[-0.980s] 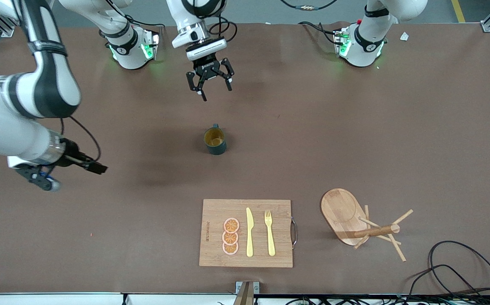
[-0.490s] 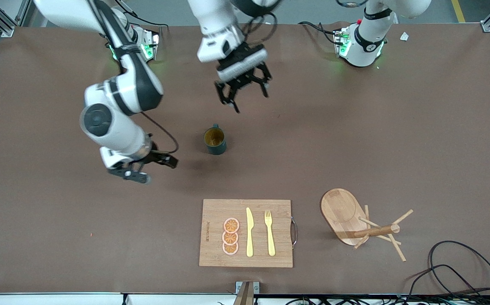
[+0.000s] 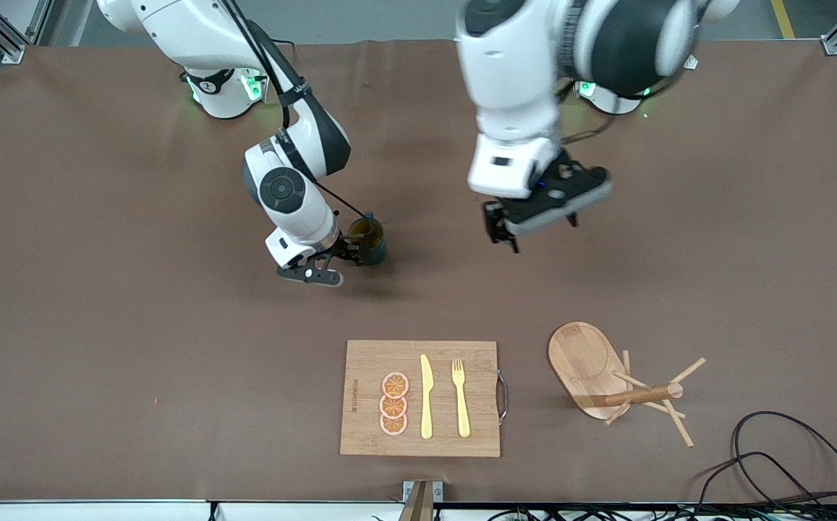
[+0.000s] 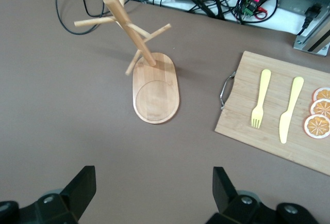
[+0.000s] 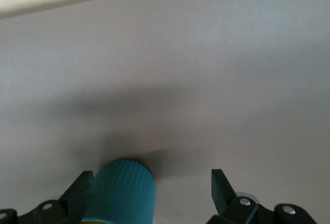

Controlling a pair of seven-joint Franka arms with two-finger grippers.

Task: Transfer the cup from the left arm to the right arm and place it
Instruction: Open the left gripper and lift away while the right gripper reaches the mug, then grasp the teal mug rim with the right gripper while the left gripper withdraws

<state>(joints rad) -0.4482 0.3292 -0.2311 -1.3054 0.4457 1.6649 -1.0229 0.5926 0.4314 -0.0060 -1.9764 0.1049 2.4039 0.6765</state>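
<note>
The dark teal cup (image 3: 372,244) stands upright on the brown table, its tan inside showing. My right gripper (image 3: 346,262) is low at the cup and open. In the right wrist view the cup (image 5: 124,195) sits between the open fingers (image 5: 82,182), close against one of them, with a wide gap to the other. My left gripper (image 3: 537,233) hangs open and empty above the bare table, beside the cup toward the left arm's end. The left wrist view shows its gripper (image 4: 153,182) spread wide over bare table.
A bamboo cutting board (image 3: 367,362) with orange slices, a yellow knife and a yellow fork lies near the front camera. A wooden peg rack (image 3: 592,362) stands upright beside it, toward the left arm's end. Black cables (image 3: 787,456) lie at that corner.
My right arm swung in from the right arm's end of the table and brought its open gripper around the cup. My left arm moved away from the bases toward the left arm's end.
</note>
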